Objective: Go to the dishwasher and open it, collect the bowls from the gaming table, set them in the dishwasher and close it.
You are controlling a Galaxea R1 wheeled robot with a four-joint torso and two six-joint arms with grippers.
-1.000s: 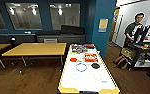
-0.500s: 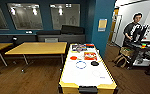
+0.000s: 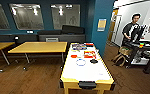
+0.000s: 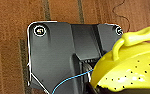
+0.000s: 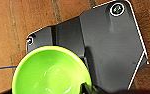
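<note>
A: Where do we stand?

B: We face the gaming table (image 3: 87,68), the white-topped bench with the yellow rim, end-on. On its top, toward the far end, we see a red bowl (image 3: 73,56) and a black bowl (image 3: 93,60), with a flat ring (image 3: 80,62) between them and slightly nearer to us. A red-and-yellow sheet (image 3: 89,54) and some printed cards (image 3: 78,46) lie beyond the bowls. A yellow-topped table (image 3: 39,47) stands to the left of the gaming table, and a person (image 3: 131,30) stands well off to its right beside a cart.

A: And our pincers?

B: In the left wrist view a yellow perforated dish with a loop handle (image 4: 131,66) sits against the left pincer; in the right wrist view a green bowl (image 5: 51,71) sits against the right one. We take both for carried, but we cannot tell how the fingers stand on either side.

A: So which step is this?

B: We judge it to be the carrying step, with bowls left on the gaming table. The dishwasher is nowhere in front of us.

A: What does the next move call for?

B: With both pincers apparently loaded, a run to the dishwasher, kept smooth so nothing tips.
</note>
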